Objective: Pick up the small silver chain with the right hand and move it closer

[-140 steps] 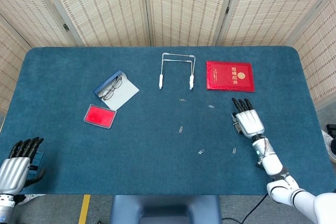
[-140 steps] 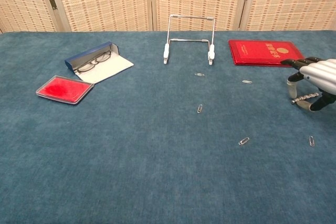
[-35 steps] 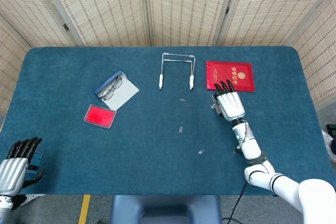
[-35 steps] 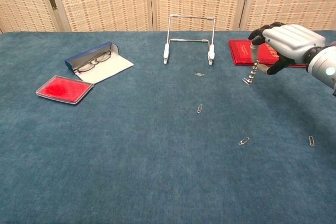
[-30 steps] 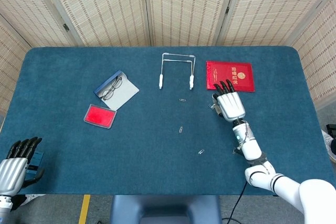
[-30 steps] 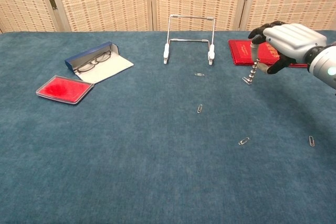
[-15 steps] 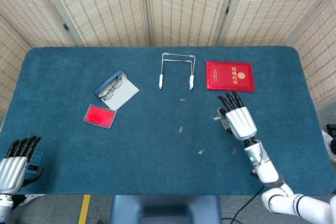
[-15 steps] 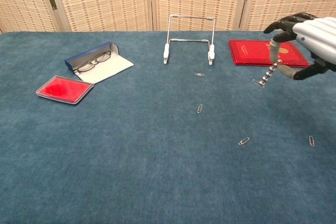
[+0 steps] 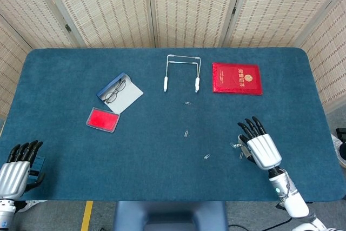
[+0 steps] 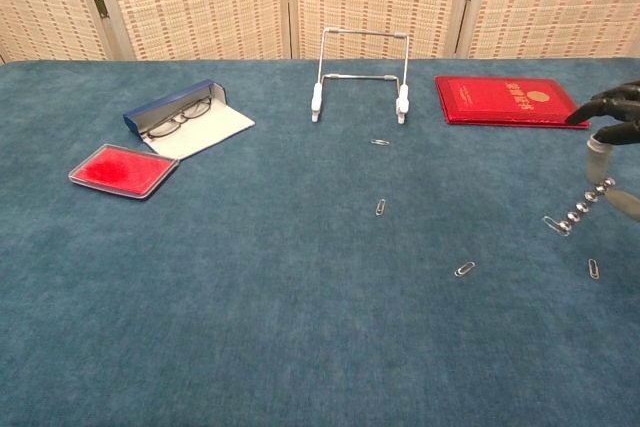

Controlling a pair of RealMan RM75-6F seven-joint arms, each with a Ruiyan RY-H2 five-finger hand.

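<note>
My right hand (image 9: 259,147) hovers over the near right part of the blue table; in the chest view only its fingers (image 10: 612,112) show at the right edge. It pinches the small silver chain (image 10: 580,209), a short string of beads with a clip at its lower end, which hangs slanting down to the left just above the cloth. From the head camera the chain (image 9: 236,146) peeks out at the hand's left side. My left hand (image 9: 17,167) stays at the near left corner, off the table, fingers together and holding nothing.
A red booklet (image 9: 237,78) and a wire stand (image 9: 182,72) lie at the back. An open glasses case (image 9: 119,92) and a red flat box (image 9: 102,119) sit at the left. Several paper clips are scattered, one (image 10: 465,269) and another (image 10: 593,268) near the chain.
My right hand has carried the chain from beside the red booklet toward the near right of the table, lifting the clip end off the cloth. The left hand has stayed put.
</note>
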